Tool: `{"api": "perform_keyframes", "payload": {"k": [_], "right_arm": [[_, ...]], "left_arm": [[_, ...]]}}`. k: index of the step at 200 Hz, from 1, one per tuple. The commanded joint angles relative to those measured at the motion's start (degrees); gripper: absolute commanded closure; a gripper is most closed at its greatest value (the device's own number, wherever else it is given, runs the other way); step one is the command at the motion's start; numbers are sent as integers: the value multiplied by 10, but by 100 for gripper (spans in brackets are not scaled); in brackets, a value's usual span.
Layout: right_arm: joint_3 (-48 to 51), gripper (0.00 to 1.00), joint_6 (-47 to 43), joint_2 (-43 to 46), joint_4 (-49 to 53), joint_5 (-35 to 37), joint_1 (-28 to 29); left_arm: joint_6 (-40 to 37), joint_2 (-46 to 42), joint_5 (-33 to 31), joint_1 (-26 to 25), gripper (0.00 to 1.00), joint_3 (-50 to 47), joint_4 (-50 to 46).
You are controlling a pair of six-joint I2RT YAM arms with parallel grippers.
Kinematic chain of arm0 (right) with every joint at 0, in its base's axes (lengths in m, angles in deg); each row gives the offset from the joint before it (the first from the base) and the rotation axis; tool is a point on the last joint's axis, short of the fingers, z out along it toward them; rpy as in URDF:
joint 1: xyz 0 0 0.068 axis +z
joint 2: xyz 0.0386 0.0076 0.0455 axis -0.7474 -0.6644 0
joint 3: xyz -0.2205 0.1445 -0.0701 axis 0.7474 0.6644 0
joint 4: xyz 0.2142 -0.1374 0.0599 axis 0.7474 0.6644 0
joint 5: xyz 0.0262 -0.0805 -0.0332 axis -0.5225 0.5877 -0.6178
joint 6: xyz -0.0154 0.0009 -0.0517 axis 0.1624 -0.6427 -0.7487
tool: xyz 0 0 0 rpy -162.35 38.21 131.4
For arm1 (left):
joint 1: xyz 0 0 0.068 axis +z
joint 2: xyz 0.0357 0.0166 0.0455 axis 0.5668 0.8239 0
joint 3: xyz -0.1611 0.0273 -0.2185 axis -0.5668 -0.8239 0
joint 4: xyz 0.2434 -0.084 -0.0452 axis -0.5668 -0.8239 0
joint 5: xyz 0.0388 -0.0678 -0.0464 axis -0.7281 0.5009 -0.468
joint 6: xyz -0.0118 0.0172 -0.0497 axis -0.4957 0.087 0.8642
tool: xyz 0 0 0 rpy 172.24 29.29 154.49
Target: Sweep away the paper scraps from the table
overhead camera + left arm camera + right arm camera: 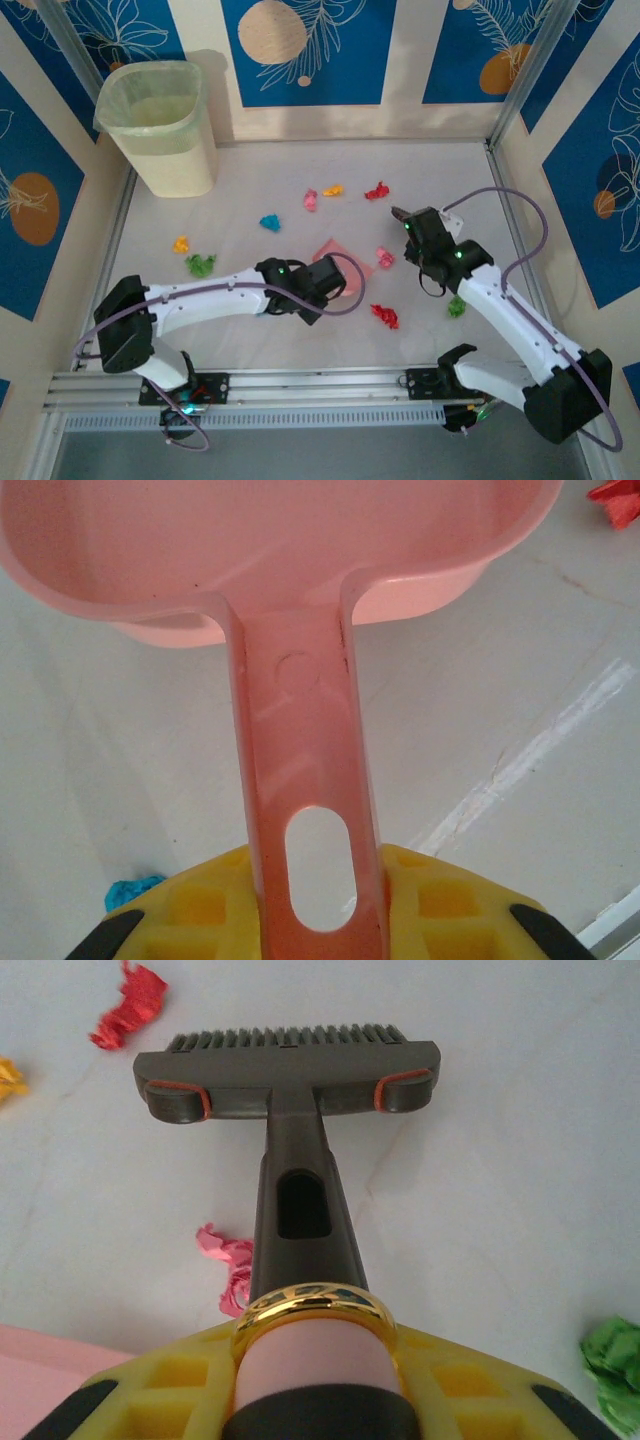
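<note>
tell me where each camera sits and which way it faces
top external: above, behind the arms, looking down at the table; both arms show
left wrist: looks along the dustpan, gripped in the left pincer
right wrist: looks along the brush, gripped in the right pincer
shared: top and left wrist see the dustpan

From above, the left arm [220, 295] covers most of the pink dustpan [335, 246] near the middle of the table [300, 345]. In the left wrist view its pan runs off the top edge, a cyan scrap [130, 890] is half hidden behind a yellow pad [200, 910] of the left gripper [318, 925], and a red scrap [618, 502] is clipped by the top right corner. In the right wrist view the brush [290, 1070] handle covers part of a pink scrap [225, 1260], and the side edges cut a green scrap [615, 1365] and an orange scrap [8, 1080].
</note>
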Motion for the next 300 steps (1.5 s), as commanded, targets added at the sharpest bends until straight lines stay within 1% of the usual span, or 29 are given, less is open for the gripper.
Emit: {"api": "perform_keyframes", "payload": {"k": [1,19,42,90,112,136,158,193,211,228,240,260,282,300], "right_arm": [[-66,100,55,-30,116,-26,-7],[-78,100,47,-37,118,-75,-5],[-80,100,55,-23,114,-133,-4],[-64,100,106,31,105,-209,9],[-74,100,127,26,104,-255,17],[-79,100,161,14,111,-296,23],[-66,100,184,21,79,-343,24],[-50,100,221,38,36,-395,31],[-39,100,246,49,30,-425,31],[-18,100,266,68,3,-459,30],[-10,100,277,82,-1,-465,27],[-17,100,278,102,11,-444,24],[-24,100,268,116,13,-432,17],[-35,100,257,118,21,-416,14]], "left_arm": [[-17,12,54,20,100,11,5],[-17,25,49,20,100,15,12],[-22,37,48,21,100,8,35],[-29,57,68,20,100,1,77],[-32,64,56,20,100,-10,92],[-35,73,62,20,100,-20,99],[-39,80,54,20,100,-21,91],[-45,87,29,20,100,-23,86],[-44,90,24,20,100,-25,91],[-39,87,22,21,100,-36,109],[-37,81,19,23,100,-48,130],[-34,66,9,27,100,-68,161],[-33,41,-5,28,100,-92,198],[-32,18,-23,28,100,-104,210]]}}
